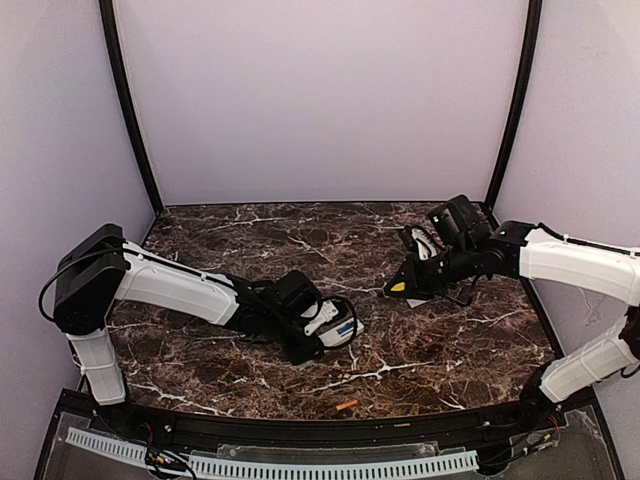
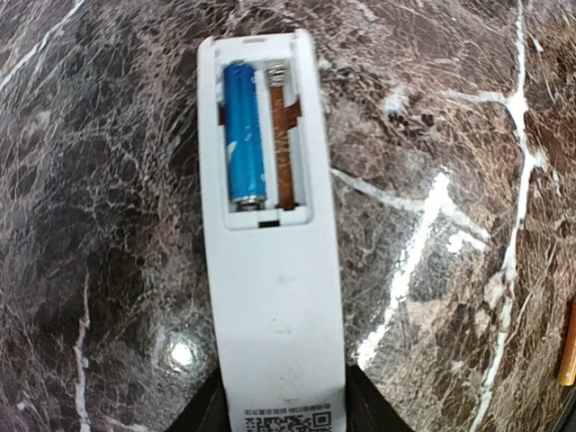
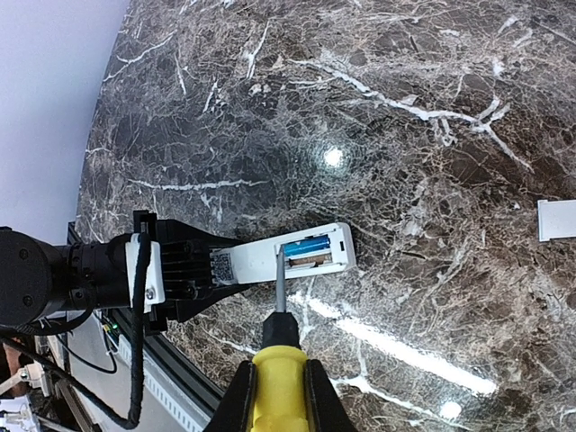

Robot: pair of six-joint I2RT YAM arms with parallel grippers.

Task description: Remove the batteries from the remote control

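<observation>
The white remote control lies back-up on the marble with its compartment open. A blue battery sits in the left slot; the right slot shows only a spring and bare contacts. My left gripper is closing on the remote's near end, one finger against each side. The orange battery lies loose near the table's front edge. My right gripper is shut on a yellow-handled screwdriver. Its shaft tip lines up with the compartment's near edge; contact cannot be told.
A small flat white cover lies on the marble to the right of the remote in the right wrist view. The black front rail runs just beyond the orange battery. Pale walls close the table on three sides.
</observation>
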